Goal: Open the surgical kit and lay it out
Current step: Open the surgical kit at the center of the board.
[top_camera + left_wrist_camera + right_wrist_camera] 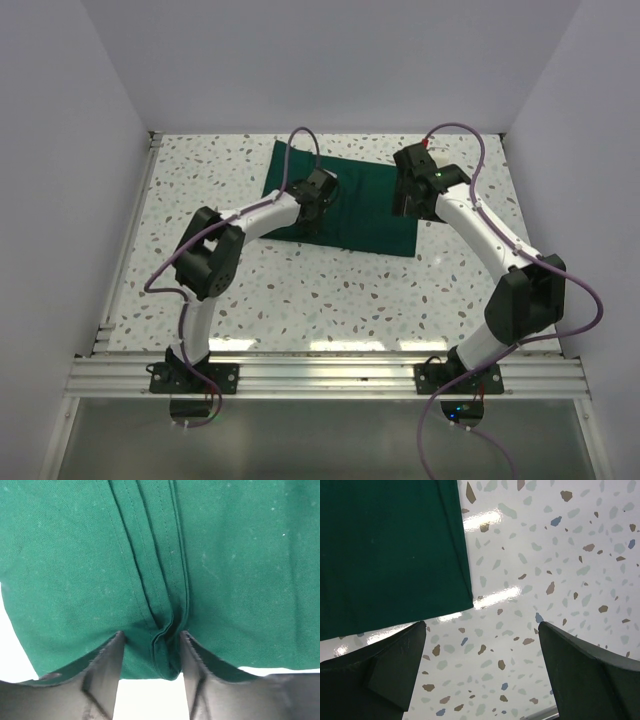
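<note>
The dark green cloth wrap [345,208] lies folded flat at the back middle of the table. The steel tray and instruments are hidden. My left gripper [318,200] is down on the wrap's near left part. In the left wrist view its fingers [107,670] stand partly closed either side of a puckered stitched fold of the cloth [167,630]. The fold touches the right finger, with a gap to the left one. My right gripper [412,195] hovers over the wrap's right edge. It is wide open and empty [480,655], with the cloth's corner [395,555] at upper left.
The speckled terrazzo tabletop [300,290] surrounds the wrap. White walls enclose the left, back and right. An aluminium rail [330,375] runs along the near edge by the arm bases.
</note>
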`<state>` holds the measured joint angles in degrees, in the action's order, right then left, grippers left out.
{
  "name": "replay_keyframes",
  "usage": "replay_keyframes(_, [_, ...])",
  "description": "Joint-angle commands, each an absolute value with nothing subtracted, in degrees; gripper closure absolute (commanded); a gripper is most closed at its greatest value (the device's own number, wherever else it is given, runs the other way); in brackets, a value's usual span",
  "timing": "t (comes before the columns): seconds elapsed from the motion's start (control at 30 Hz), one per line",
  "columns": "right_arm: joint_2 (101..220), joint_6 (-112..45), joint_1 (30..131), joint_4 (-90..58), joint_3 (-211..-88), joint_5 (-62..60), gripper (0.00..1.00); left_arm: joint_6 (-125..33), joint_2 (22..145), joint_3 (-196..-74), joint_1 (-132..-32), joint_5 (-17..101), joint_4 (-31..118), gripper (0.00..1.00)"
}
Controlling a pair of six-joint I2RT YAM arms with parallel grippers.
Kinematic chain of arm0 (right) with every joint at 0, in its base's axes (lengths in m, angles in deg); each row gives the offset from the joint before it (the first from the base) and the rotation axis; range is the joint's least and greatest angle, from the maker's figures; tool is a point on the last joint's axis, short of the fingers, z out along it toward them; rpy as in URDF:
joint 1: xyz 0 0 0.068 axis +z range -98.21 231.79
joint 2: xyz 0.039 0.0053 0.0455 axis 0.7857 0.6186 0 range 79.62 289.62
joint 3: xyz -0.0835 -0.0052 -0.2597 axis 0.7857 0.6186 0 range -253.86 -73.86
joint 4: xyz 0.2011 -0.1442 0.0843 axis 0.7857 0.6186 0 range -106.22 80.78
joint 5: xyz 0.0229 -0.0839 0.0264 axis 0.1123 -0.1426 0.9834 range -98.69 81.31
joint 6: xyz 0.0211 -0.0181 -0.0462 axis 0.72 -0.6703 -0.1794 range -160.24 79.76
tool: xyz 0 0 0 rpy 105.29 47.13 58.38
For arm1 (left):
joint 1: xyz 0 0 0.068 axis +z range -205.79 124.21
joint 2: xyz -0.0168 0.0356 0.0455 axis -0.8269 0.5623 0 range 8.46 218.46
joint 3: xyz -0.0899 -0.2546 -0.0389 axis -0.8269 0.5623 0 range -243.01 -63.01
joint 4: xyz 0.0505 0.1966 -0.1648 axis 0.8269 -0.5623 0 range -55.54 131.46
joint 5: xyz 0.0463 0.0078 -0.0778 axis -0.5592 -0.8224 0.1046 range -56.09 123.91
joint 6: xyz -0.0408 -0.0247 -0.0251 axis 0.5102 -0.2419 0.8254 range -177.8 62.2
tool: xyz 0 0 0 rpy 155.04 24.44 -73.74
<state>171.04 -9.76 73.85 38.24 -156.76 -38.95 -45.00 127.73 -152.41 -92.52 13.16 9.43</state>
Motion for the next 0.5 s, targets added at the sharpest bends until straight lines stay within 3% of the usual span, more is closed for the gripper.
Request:
replay_keyframes(0.0, [170.06,-9.22,73.85,38.71,-156.74,-38.75,0.02,-45.41,127.38,-153.1,-91.21,12.29,9.73,0.53])
replay_keyframes(0.1, [170.5,-9.57,73.94,38.8,-157.01,-39.01,0.02,-45.31,127.91,-153.09,-90.07,14.3,9.56,0.71])
replay_keyframes(0.17, [171.03,-9.74,73.85,38.8,-157.18,-39.19,0.02,-45.84,128.08,-154.84,-89.63,15.54,8.86,0.98])
replay_keyframes(0.33, [172.78,-11.06,73.85,38.71,-159.55,-39.37,0.01,-44.89,124.84,-161.26,-86.47,17.65,4.21,1.0])
replay_keyframes(0.47, [176.46,-13.61,73.85,37.84,-166.3,-36.74,0.01,-39.52,115.02,-161.45,-78.04,20.99,2.53,1.0])
